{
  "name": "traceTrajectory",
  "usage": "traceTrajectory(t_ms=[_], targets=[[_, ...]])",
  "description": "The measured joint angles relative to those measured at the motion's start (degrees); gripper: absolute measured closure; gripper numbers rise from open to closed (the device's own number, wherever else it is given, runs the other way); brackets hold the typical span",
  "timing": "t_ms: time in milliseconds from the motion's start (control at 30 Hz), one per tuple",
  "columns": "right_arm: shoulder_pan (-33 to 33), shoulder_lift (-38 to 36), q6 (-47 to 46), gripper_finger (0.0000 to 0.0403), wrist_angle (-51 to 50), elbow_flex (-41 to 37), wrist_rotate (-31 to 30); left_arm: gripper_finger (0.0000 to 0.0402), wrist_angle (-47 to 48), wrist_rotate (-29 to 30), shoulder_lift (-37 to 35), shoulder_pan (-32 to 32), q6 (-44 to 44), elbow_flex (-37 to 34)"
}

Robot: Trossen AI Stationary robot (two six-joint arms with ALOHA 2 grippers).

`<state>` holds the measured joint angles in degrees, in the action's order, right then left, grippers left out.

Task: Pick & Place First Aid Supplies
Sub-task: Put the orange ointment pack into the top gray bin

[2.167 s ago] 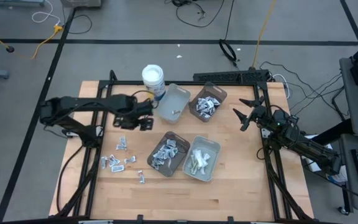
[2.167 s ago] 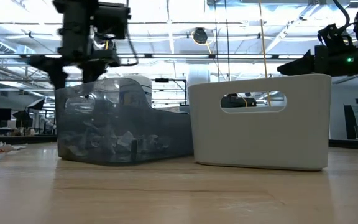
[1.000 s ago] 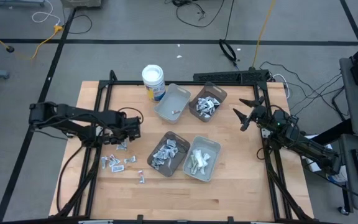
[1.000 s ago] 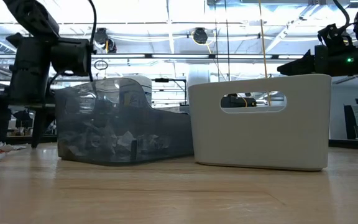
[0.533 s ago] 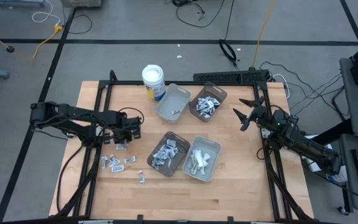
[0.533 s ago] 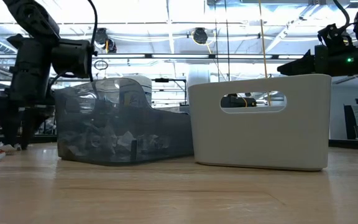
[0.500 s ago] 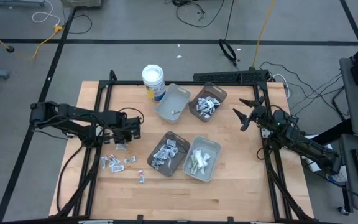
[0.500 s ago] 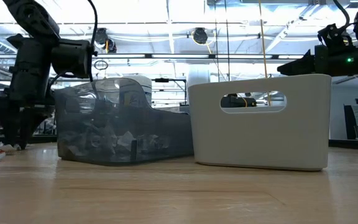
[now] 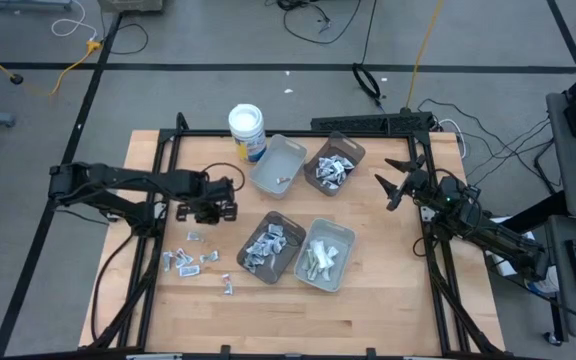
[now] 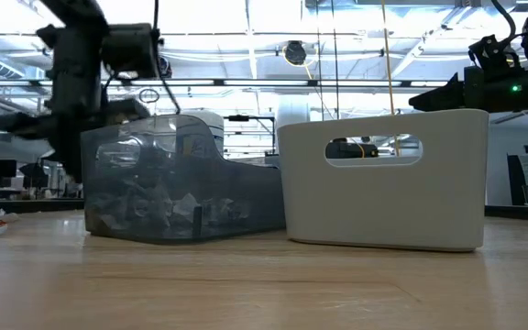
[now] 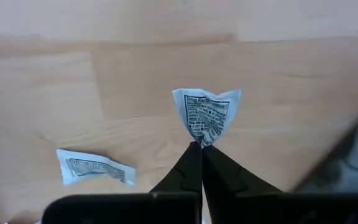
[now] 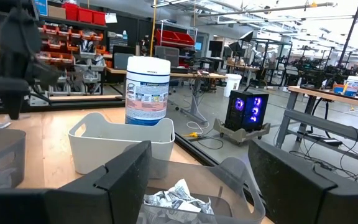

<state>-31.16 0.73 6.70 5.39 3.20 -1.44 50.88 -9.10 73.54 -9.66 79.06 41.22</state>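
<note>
Overhead view: left gripper (image 9: 230,211) hangs above bare table between the scattered packets (image 9: 190,257) and the trays, nearer them than the right gripper (image 9: 396,184), which waits spread wide by the table's right edge.

Low view: left gripper (image 10: 67,124) hangs clear of the tabletop beside the clear tray (image 10: 177,188).

Left wrist view: fingertips pinch a printed white packet (image 11: 206,116) by one corner; its crumpled body points straight out ahead from the tips.

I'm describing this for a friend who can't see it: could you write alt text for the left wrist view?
Two dark fingers of the left gripper are pinched shut on the corner of a small white printed packet, held above a pale wooden table. A second similar packet lies flat on the wood beside them.
</note>
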Motion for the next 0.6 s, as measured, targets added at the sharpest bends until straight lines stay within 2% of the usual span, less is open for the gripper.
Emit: traceTrajectory(t_ms=[367, 467, 600], targets=[[0.02, 0.00, 0.00, 0.0140, 0.00, 0.02, -0.02, 0.0400, 17.69, 0.14, -0.02, 0.20, -9.84, 15.95], [0.02, 0.00, 0.00, 0.0140, -0.01, 0.02, -0.02, 0.0400, 19.33, 0.02, 0.59, 0.14, -10.97, 18.45], [0.02, 0.00, 0.00, 0.0140, 0.00, 0.02, 0.00, 0.0400, 20.44, -0.48, 4.83, -1.49, -14.31, 21.77]])
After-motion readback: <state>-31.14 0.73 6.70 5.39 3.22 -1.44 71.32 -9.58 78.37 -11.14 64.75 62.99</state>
